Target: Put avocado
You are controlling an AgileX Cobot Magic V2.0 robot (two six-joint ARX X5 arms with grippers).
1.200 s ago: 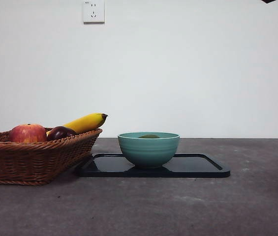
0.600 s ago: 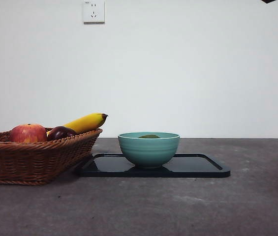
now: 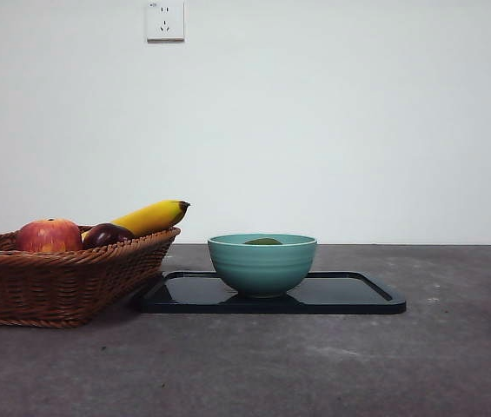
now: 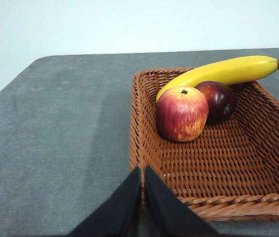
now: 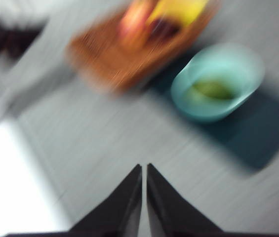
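Front view: the avocado (image 3: pixel 263 241) lies inside the teal bowl (image 3: pixel 262 265) at centre frame, only its olive top peeking above the rim. The bowl stands on a dark tray (image 3: pixel 349 294) in the lower middle, probably so that the fruit has a fixed, steady spot on the table (image 3: pixel 454 356). At lower left a wicker basket (image 3: pixel 54 282) touches the tray's end and holds an apple (image 3: pixel 49 235), a plum (image 3: pixel 106 234) and a banana (image 3: pixel 151 216) leaning over its far rim. No arm shows in this view.

In the right wrist picture, which is badly blurred, the right gripper (image 5: pixel 143 170) rises from the bottom centre with its jaws pressed together and nothing between them. The bowl sits at upper right of that frame with the green fruit in it, well apart from the jaws. Since the fruit rests loose in the bowl with no jaw near, the placing looks not yet begun, and the blur suggests that this arm is in motion.

In the left wrist picture the left gripper (image 4: pixel 142 173) is at bottom centre, jaws closed and empty, just above the basket's near rim. It seems to be waiting, as nothing in the basket belongs to the task.
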